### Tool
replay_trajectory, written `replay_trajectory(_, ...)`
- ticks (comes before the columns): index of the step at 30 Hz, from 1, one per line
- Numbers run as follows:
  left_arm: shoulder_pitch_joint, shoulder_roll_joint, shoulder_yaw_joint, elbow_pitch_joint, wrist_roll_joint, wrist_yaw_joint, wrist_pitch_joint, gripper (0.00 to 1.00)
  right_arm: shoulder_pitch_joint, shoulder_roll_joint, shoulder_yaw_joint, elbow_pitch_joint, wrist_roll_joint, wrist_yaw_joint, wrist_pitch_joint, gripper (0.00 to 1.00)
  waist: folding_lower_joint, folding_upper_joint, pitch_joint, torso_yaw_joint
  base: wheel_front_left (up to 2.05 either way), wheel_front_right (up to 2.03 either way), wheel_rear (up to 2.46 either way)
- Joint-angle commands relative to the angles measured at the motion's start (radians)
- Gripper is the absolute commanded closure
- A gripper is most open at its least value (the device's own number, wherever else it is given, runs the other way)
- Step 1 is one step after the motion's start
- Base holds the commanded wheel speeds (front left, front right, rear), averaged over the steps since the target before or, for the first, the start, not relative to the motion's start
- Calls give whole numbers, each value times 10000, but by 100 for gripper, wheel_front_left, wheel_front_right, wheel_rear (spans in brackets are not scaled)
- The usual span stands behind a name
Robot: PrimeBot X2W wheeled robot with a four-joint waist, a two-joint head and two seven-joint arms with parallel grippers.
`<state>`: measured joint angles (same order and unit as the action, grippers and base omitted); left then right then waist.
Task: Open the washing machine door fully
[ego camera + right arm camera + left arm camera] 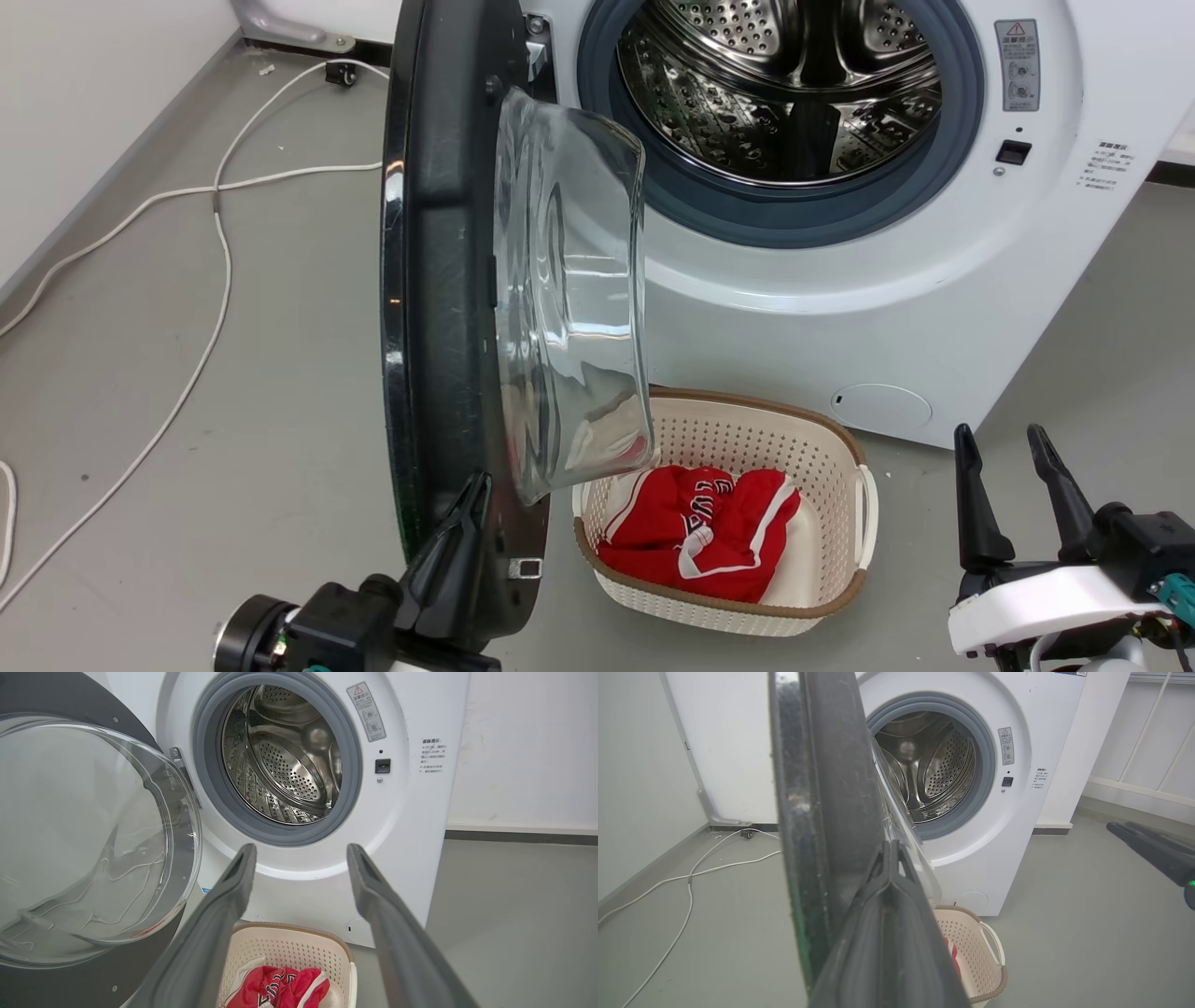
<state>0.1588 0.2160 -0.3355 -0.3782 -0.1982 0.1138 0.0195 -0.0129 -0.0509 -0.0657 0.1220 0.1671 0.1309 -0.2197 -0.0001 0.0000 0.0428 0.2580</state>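
One edge of the washing machine door (439, 280) touches the left gripper (476, 487).

The washing machine (934, 308) is white, with a pale grey label (1018, 65) at 2 o'clock of its porthole. The washing machine door (439, 280) is glossy black with a shiny metal edge, and its bowl is clear glass. The drum (747, 93) is bright steel with a pattern of small round holes. The rubber ring (775, 219) around it is blue-grey.

At 5 o'clock of the door, the basket (831, 485) is cream with rows of small holes and a brown rim. The garment (691, 541) in it is red with white stripes. The floor (233, 448) is grey. The cable (299, 172) at 9 o'clock is white. The left gripper (889, 851) and the right gripper (999, 434) have dark fingers.
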Motion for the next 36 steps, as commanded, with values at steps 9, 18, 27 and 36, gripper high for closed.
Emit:
replay_trajectory(9, -222, 668, 934, 227, 115, 340, 308, 100, -45, 13, 56, 107, 108, -3, -77, 0, 1, 0, 37, 17, 0, 0, 0)
replay_trajectory(18, -197, 1084, 2196, 201, -261, 781, 288, 100, -89, 13, -122, 115, 118, -3, -81, 0, 1, 0, 220, 96, 0, 0, 0)
replay_trajectory(27, -804, 1387, 3765, 1375, -1355, 785, -463, 100, -316, 13, -207, -50, -31, -3, -17, 0, 1, 0, 598, 255, 0, 0, 0)
replay_trajectory(36, -2332, 1966, 4867, 3940, -2406, 93, -1450, 100, -537, 13, -155, -204, -216, -3, 144, 0, 1, 0, 976, 215, 0, 0, 0)
